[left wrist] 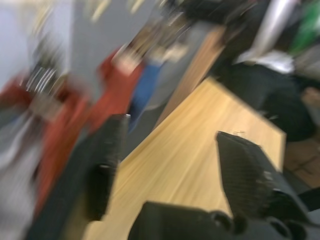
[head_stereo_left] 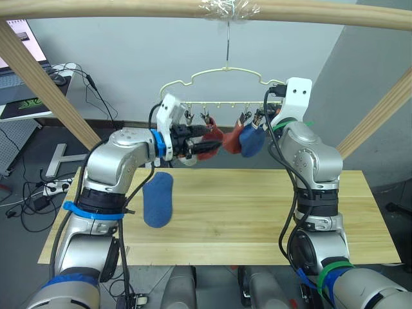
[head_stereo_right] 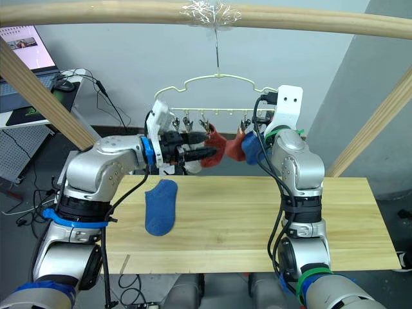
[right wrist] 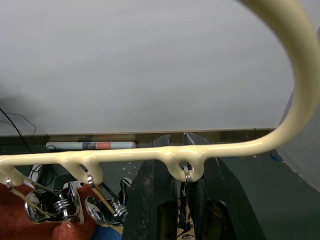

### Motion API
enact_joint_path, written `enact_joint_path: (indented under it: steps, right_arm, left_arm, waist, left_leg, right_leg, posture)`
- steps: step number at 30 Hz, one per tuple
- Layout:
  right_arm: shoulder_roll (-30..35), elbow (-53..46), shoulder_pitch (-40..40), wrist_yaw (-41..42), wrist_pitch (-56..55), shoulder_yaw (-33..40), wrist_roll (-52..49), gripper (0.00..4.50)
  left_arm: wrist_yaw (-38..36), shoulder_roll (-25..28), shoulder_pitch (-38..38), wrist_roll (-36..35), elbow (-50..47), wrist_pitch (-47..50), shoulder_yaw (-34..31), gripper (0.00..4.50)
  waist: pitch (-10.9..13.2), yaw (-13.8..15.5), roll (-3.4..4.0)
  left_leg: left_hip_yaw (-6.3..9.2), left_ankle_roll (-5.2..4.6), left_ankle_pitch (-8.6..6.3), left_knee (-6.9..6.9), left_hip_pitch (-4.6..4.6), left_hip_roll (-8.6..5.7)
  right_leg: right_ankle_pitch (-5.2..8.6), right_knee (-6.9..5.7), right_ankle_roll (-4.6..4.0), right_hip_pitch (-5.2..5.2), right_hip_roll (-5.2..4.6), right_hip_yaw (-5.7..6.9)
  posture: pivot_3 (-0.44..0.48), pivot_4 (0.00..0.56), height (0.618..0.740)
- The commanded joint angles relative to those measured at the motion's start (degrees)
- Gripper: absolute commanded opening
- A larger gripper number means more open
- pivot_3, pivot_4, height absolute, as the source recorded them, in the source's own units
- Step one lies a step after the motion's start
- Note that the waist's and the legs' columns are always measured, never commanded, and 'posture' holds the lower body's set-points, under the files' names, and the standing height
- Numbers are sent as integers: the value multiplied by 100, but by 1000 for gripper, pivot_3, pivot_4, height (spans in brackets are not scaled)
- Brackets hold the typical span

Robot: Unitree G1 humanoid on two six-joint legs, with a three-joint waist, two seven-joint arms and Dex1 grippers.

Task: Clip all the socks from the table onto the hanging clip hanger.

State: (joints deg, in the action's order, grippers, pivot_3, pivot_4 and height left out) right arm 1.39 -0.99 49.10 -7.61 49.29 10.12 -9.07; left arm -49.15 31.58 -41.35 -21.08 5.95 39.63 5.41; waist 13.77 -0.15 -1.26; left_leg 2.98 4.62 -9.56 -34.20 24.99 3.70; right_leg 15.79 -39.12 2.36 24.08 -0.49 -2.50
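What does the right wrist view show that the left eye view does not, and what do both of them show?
Right wrist view alone: the right pincer from close by, its fingers on either side of the clip hanger's bar, where a small wire loop hangs, and the springs of two metal clips.

Left eye view alone: a blue sock lying on the table, the open left pincer next to a hanging red sock, and the wooden pole.

Both: the cream clip hanger with red fabric under its clips.

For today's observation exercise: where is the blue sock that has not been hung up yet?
In the head views the blue sock lies flat on the table, on the robot's left side, below the left hand and the hanger.
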Motion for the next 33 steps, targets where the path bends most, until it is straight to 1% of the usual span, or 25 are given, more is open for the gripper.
enact_joint_path:
  steps: [1, 7, 10, 14, 18, 20, 21, 25, 33]
  right_arm:
    - [37, -198, 106, -37, -41, 33, -10, 0]
    - [22, -248, 99, -43, -6, 25, -24, 0]
    - [23, -306, 78, -48, 32, 31, -32, 0]
    - [36, -386, 44, -53, 96, 42, -34, 0]
    - [41, -453, 15, -59, 151, 55, -32, 0]
    - [41, -472, 11, -60, 166, 53, -29, 0]
    - [45, -484, 11, -59, 179, 55, -30, 0]
    - [56, -525, 9, -54, 221, 62, -31, 0]
    - [70, -626, -9, -56, 342, 60, -29, 0]
  left_arm:
    - [182, 177, 181, 435, 323, -474, -34, 4482]
    - [483, 403, 550, 1068, 1588, -1279, -112, 4482]
    - [644, 465, 545, 1295, 2356, -1566, -165, 4482]
    - [614, 514, 467, 1538, 3192, -2009, -120, 4482]
    - [561, 455, 272, 1710, 3951, -2387, -107, 4482]
    - [527, 423, 183, 1800, 4241, -2470, -70, 4482]
    - [511, 410, 150, 1835, 4338, -2496, -63, 4482]
    - [384, 266, 82, 1955, 4734, -2593, 8, 4482]
    - [249, -1, -25, 2218, 5094, -2656, 153, 4482]
  waist:
    - [0, 3, 0]
    - [0, 8, 0]
    - [0, 13, 0]
    - [0, 11, 0]
    - [0, 12, 0]
    - [0, 15, -1]
    - [0, 12, 0]
    - [0, 7, 0]
    - [0, 4, 0]
  left_leg:
    - [0, 0, 0, 0, 0, 0]
    - [-1, 0, 0, 1, 0, 0]
    - [-1, 0, 0, 1, 1, 0]
    - [-2, 0, 0, 1, 1, 0]
    - [-1, 0, 0, 2, 1, 0]
    - [-1, 0, 0, 2, 1, 0]
    - [-1, 0, 0, 2, 1, 0]
    - [-2, 0, 0, 2, 1, 0]
    - [-2, 0, 0, 1, 0, 0]
  right_leg:
    - [0, 0, 0, 0, 0, 0]
    - [0, 1, 0, 1, -1, 0]
    - [0, 1, 0, 1, -1, 1]
    - [0, 1, 0, 1, -1, 1]
    - [0, 1, 0, 1, -1, 3]
    - [0, 0, 0, 1, -1, 3]
    - [0, 0, 0, 1, -1, 4]
    - [0, 0, 0, 1, -1, 3]
    - [0, -3, 0, 0, -1, 3]
  posture:
    - [124, 207, 740]
    - [119, 204, 740]
    - [119, 204, 740]
    - [113, 206, 740]
    - [113, 206, 740]
    - [113, 206, 740]
    - [97, 208, 740]
    - [98, 209, 740]
    - [87, 218, 740]
